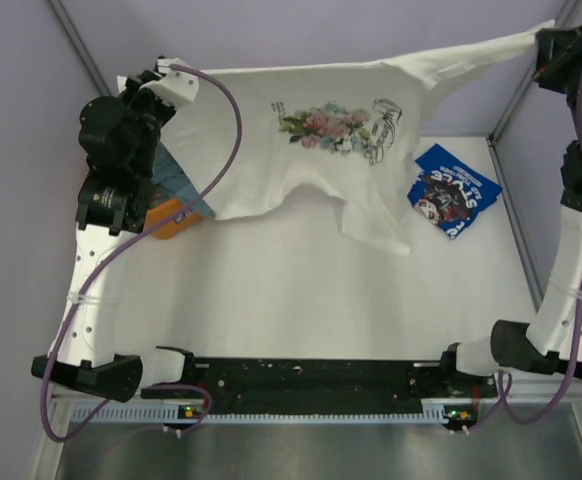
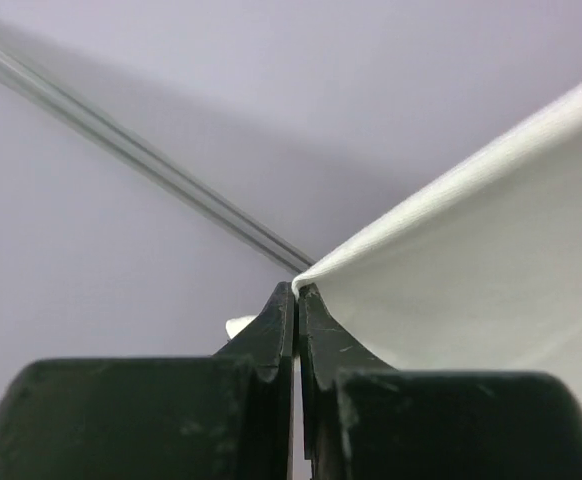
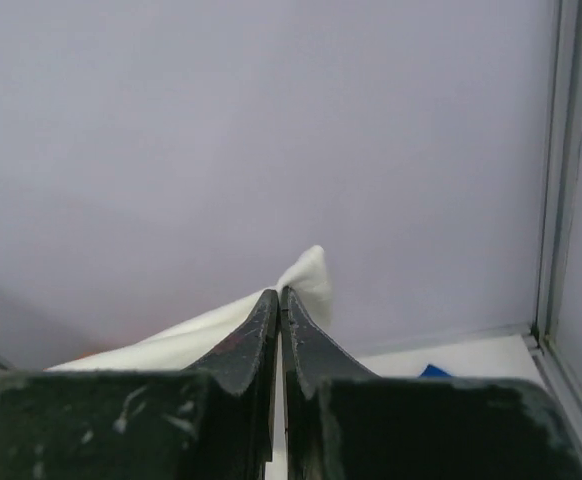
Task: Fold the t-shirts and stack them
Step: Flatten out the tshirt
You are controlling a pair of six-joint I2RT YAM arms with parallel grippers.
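**Left gripper [image 2: 296, 290], right gripper [image 3: 279, 293]: both pinching one shirt**

Item 1: white t-shirt [image 1: 301, 150], floral print. It is stretched between the two grippers. Each set of jaws is pressed tight on a cloth edge, one at far left and one at far right. The lower edge droops toward the table [image 1: 301, 300].

Item 2: blue t-shirt [image 1: 441, 190], white lettering. It lies folded on the table at right, near the hanging cloth.

Item 3: orange basket [image 1: 171, 218], partly hidden under the left arm.

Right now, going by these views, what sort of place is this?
Probably a lab robot cell, not a home: plain lilac wall panels in metal framing, a white table, and the left arm and right arm bolted to a black base rail, with purple cabling.
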